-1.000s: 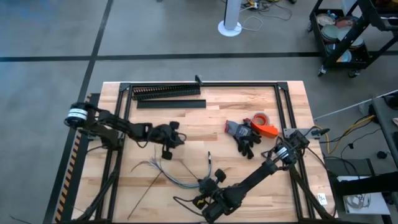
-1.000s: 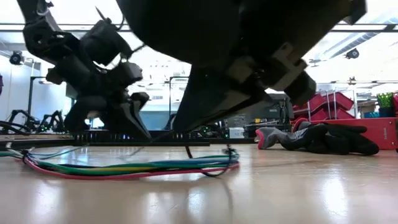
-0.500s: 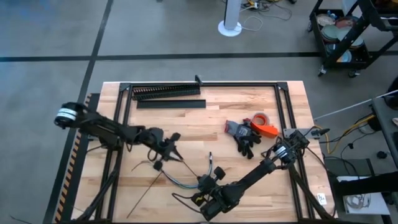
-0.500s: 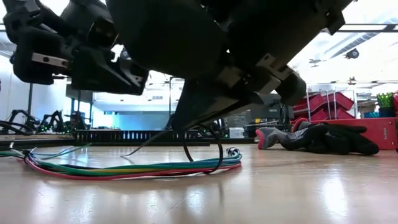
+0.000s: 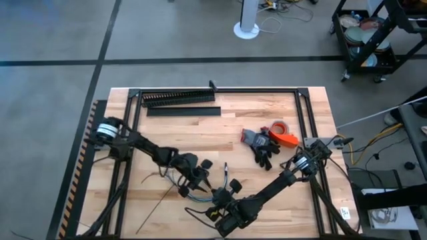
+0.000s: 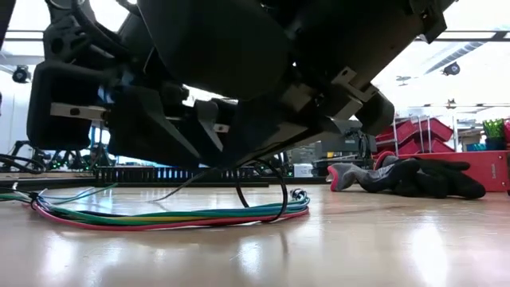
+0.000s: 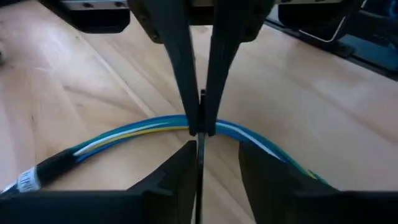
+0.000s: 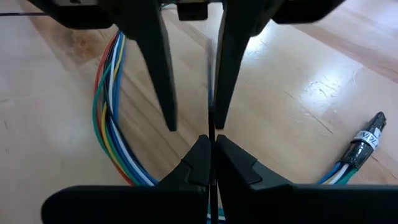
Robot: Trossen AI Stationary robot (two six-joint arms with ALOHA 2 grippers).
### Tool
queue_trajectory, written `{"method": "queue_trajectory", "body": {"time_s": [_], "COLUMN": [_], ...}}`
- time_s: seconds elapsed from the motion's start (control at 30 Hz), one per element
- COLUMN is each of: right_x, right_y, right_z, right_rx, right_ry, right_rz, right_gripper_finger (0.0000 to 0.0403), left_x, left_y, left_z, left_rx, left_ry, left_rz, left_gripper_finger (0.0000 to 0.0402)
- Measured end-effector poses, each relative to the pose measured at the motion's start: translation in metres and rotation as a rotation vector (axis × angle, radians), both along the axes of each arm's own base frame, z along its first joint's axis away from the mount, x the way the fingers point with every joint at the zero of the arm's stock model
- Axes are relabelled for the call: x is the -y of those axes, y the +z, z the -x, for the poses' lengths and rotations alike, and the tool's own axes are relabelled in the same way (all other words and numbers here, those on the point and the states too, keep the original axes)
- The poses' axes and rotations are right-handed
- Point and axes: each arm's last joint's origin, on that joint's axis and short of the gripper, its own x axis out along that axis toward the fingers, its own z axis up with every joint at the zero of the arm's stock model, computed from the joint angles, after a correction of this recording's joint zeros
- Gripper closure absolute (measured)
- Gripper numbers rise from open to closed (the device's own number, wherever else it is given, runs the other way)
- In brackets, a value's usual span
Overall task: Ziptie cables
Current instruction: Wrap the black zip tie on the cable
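Wooden table (image 5: 200, 137) inside a black frame (image 5: 301, 113). Far left: a black comb-toothed duct (image 5: 179, 97), a flat black strip (image 5: 183, 111) just nearer than it. Right of centre: dark gloves (image 5: 262, 147) lying touching an orange tape roll (image 5: 283, 133); in the low view the gloves (image 6: 406, 176) lie beside a red box (image 6: 486, 169).

From my station I see a grey concrete floor (image 5: 60, 40) crossed by dark lines, with a white round-based stand (image 5: 247, 27) beyond the wooden table (image 5: 313, 107). A black wheeled cart (image 5: 370, 40) sits at the far right. At table level, bright ceiling lights (image 6: 478, 56) glare overhead, and red bins (image 6: 426, 131) stand on the right.
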Motion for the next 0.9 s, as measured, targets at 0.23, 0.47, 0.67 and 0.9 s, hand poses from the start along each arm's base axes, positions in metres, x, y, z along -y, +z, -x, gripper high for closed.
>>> {"method": "queue_trajectory", "body": {"time_s": [0.23,0.47,0.67,0.9], "right_x": [0.0001,0.0002,0.0003,0.0003], "right_y": [0.0,0.0,0.0001,0.0001], "right_z": [0.0001,-0.0001,-0.0003,-0.0003], "right_rx": [0.0,0.002,0.003,0.004], "right_ry": [-0.001,-0.002,-0.003,-0.003], "right_rz": [0.003,0.002,0.001,0.001], "right_gripper_finger": [0.0403,0.0403,0.0403,0.0403], "left_x": [0.0011,0.0016,0.0015,0.0015], "left_y": [0.0007,-0.0013,-0.0027,-0.0039], "left_z": [-0.0048,-0.0046,-0.005,-0.0053], "left_rx": [0.012,0.021,0.026,0.026], "left_ry": [0.002,0.035,0.036,0.038], "left_rz": [0.001,-0.036,-0.044,-0.046], "left_gripper_finger": [0.0344,0.0367,0.0356,0.0343]}}
